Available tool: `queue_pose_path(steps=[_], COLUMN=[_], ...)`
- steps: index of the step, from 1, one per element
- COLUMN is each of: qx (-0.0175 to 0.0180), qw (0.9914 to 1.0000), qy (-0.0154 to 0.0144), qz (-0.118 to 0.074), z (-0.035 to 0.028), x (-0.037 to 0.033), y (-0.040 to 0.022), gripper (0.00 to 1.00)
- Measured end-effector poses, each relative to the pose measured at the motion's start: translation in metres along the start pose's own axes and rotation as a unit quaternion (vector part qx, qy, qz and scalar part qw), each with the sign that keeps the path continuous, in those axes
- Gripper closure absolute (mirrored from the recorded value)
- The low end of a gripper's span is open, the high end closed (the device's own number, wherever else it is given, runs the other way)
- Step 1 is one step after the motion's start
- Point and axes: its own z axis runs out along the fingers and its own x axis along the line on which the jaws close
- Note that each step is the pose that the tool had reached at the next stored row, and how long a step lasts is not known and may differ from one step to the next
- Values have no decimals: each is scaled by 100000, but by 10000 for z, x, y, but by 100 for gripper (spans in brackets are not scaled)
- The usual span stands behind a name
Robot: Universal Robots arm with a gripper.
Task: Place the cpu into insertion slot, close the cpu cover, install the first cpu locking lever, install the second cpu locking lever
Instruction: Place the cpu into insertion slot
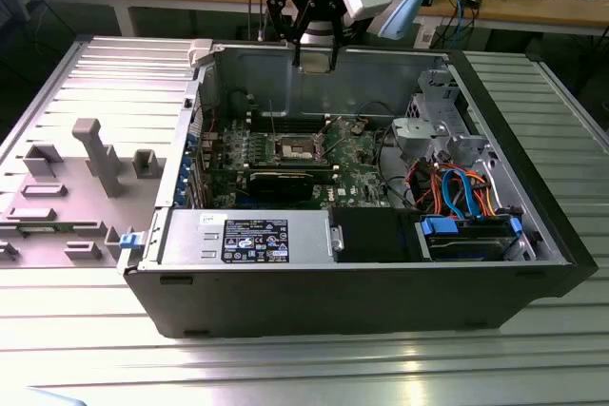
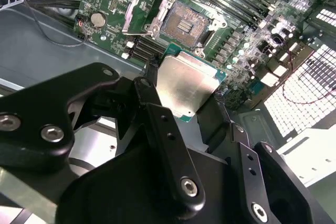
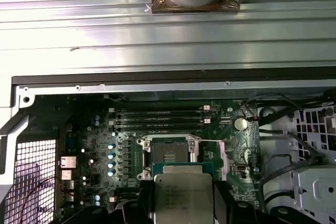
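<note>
My gripper (image 2: 184, 100) is shut on the cpu (image 2: 189, 83), a thin square chip with a silvery top and a green edge, pinched between two black fingers (image 2: 153, 100). In the exterior view the gripper (image 1: 315, 54) hangs high over the back wall of the open computer case with the cpu (image 1: 317, 58) in it. The insertion slot (image 2: 186, 22) lies bare below on the green board, its dark pin field exposed. The cpu cover (image 2: 135, 14) stands swung up beside it. In the first wrist view the cpu (image 3: 181, 198) sits just short of the insertion slot (image 3: 168, 156).
Long black memory slots (image 3: 157, 119) run beside the socket. A black graphics card (image 1: 290, 181) crosses the board. A power supply (image 1: 247, 235) and a drive bay with blue and orange cables (image 1: 466, 221) line the case front. A grey tray with upright holders lies at the exterior view's left.
</note>
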Motion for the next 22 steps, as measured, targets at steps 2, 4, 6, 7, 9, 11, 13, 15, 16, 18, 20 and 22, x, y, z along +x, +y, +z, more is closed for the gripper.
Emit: queue_pose_path(steps=[2, 4, 6, 7, 9, 11, 13, 15, 16, 18, 20, 22], qx=[0, -1, -2, 0, -10, -7, 6, 8, 2, -20, -36, -46], qw=[100000, 100000, 100000, 100000, 100000, 99999, 99997, 99991, 99985, 99968, 99947, 99924], qy=[-1, -1, -2, 1, -6, -30, -71, -116, -148, -225, -289, -344], qz=[-1, -2, -4, -2, 28, 339, 809, 1368, 1703, 2520, 3254, 3875], z=[0, -1, -1, 0, 3, 4, 5, 7, 8, 10, 11, 12], x=[0, -1, -1, -2, -2, -2, -2, -3, -3, -3, -2, -3], y=[-16, -32, -48, -57, -77, -79, -82, -83, -84, -84, -84, -84], gripper=[46, 46, 46, 46, 46, 46, 46, 46, 46, 46, 46, 46])
